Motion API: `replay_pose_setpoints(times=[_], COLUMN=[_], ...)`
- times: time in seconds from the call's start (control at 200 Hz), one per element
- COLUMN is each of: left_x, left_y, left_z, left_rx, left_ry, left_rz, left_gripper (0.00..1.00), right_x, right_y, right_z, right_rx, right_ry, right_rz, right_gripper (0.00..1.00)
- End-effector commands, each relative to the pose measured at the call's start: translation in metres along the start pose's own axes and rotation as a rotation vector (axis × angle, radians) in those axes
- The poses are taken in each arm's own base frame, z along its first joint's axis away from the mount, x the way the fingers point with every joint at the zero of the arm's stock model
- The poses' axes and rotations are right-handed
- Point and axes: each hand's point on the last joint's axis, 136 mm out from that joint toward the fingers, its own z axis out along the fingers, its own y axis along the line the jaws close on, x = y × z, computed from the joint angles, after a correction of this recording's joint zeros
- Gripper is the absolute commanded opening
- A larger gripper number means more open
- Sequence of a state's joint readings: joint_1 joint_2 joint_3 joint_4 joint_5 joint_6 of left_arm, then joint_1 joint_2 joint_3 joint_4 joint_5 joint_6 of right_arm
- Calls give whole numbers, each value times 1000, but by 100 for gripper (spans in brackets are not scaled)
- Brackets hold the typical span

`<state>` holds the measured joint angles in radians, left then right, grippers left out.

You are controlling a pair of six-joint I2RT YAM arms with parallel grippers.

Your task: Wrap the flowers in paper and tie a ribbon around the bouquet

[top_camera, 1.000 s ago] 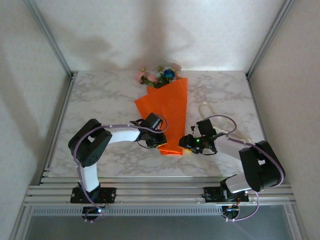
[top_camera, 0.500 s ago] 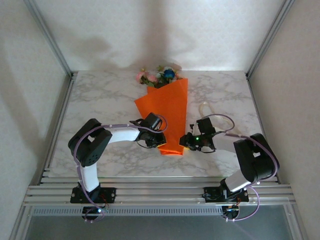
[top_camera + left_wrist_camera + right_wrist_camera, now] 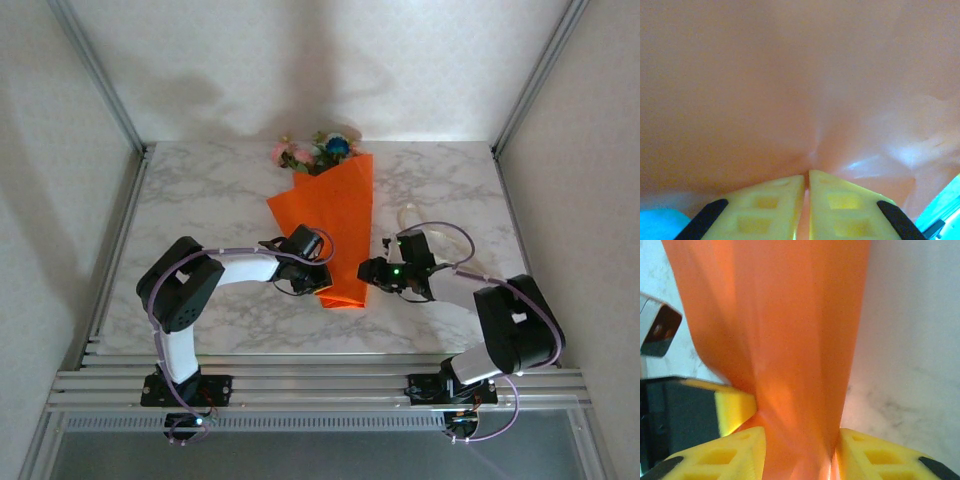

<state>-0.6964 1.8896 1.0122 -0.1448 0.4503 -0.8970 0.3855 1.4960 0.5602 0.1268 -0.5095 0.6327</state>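
The bouquet lies along the middle of the table: orange paper [image 3: 335, 215] wrapped as a cone, with the pink and blue flowers [image 3: 315, 152] poking out at the far end. At the near tail, my left gripper [image 3: 322, 283] comes in from the left, and its yellow jaws [image 3: 807, 175] are shut on a fold of the paper [image 3: 790, 90]. My right gripper [image 3: 368, 272] comes in from the right, and its fingers [image 3: 800, 440] stand open around the gathered paper [image 3: 790, 340]. The cream ribbon [image 3: 408, 215] lies loose beside the right arm.
The marble table [image 3: 200, 200] is boxed in by white walls and slanted metal posts [image 3: 100, 80]. Aluminium rails [image 3: 320, 385] run along the near edge by the arm bases. The left gripper's yellow finger [image 3: 735, 407] sits close against the paper, next to my right jaws.
My right gripper has moved a little farther toward the far end of the table. The left gripper has held its place on the paper.
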Motion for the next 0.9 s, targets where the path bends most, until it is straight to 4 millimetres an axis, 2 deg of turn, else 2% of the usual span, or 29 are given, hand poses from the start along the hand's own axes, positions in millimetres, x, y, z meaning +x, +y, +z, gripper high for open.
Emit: replay_pose_setpoints(times=[0.0, 0.175, 0.22, 0.25, 0.255, 0.28, 0.425, 0.496, 0.546, 0.586, 0.701, 0.751, 0.791, 0.846, 0.896], left_x=[25, 26, 26, 26, 26, 26, 24, 23, 23, 23, 23, 24, 23, 23, 22], left_y=[140, 144, 143, 144, 144, 144, 142, 143, 143, 143, 143, 144, 143, 143, 143], left_z=[19, 18, 18, 18, 18, 18, 18, 18, 18, 18, 17, 17, 17, 17, 17], left_rx=[-463, -471, -469, -470, -469, -471, -469, -471, -472, -471, -475, -478, -477, -476, -477], left_ry=[46, 48, 47, 47, 47, 47, 41, 42, 42, 43, 44, 46, 45, 46, 45], left_rz=[-84, -83, -84, -85, -84, -83, -84, -85, -84, -85, -81, -82, -83, -85, -83], left_gripper=[13, 13, 13, 13, 13, 13, 12, 12, 12, 12, 11, 11, 11, 11, 11], right_x=[-20, -37, -41, -43, -44, -45, -55, -63, -71, -77, -95, -101, -104, -108, -113], right_y=[-4, -10, -9, -7, -7, -6, 1, 0, -3, -5, -5, -4, -4, -6, -7], right_z=[14, 29, 30, 30, 30, 29, 24, 23, 22, 22, 30, 36, 40, 43, 43], right_rx=[-11, -33, -47, -59, -62, -64, -74, -67, -65, -69, -95, -103, -107, -106, -100], right_ry=[-20, -18, -21, -25, -27, -33, -63, -86, -106, -118, -120, -108, -99, -100, -114], right_rz=[-21, -6, -1, -1, -3, -6, -24, -23, -10, 1, 19, 22, 22, 24, 28], right_gripper=[42, 41, 30, 15, 9, 0, 0, 26, 39, 43, 43, 38, 24, 1, 0])
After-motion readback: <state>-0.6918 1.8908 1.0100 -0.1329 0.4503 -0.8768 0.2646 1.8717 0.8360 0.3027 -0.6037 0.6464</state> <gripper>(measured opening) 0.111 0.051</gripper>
